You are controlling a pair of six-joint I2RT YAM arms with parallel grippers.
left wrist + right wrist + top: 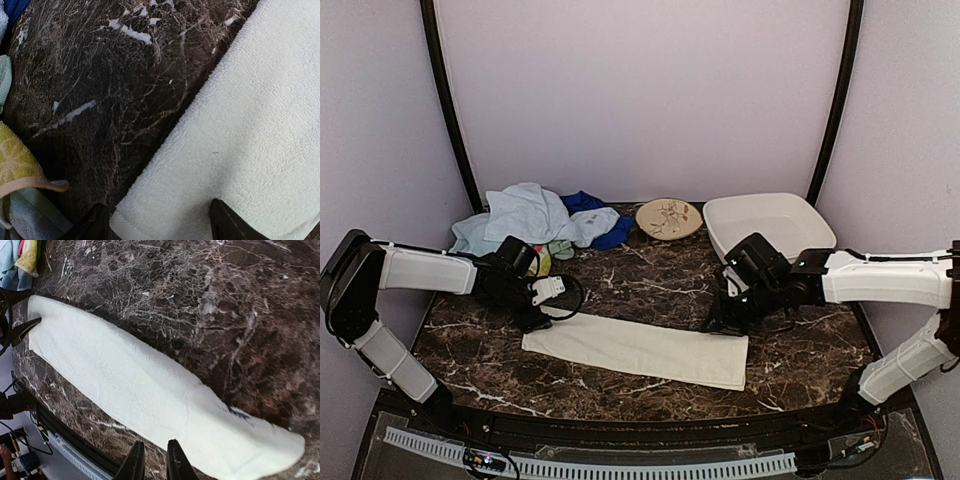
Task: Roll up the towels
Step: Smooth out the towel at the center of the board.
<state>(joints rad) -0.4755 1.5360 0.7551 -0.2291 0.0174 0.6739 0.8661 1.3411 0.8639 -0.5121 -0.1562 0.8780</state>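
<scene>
Soft, even overhead light, no hard shadows. Top view sharp. Towel [260, 125] bright, nearly washed out in 2 wrist views. Right wrist view curves at edges; left slightly soft.

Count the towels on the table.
5: cream-white towel flat at the front; light blue towel, pale green towel, royal blue towel and yellow towel heaped at back left. The heap may hide more.

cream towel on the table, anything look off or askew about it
The cream towel lies flat as a long strip, slanting a little across the table. The right wrist view shows a small blue mark near one end; tag or stain, cannot tell. Nothing else stands out.
</scene>
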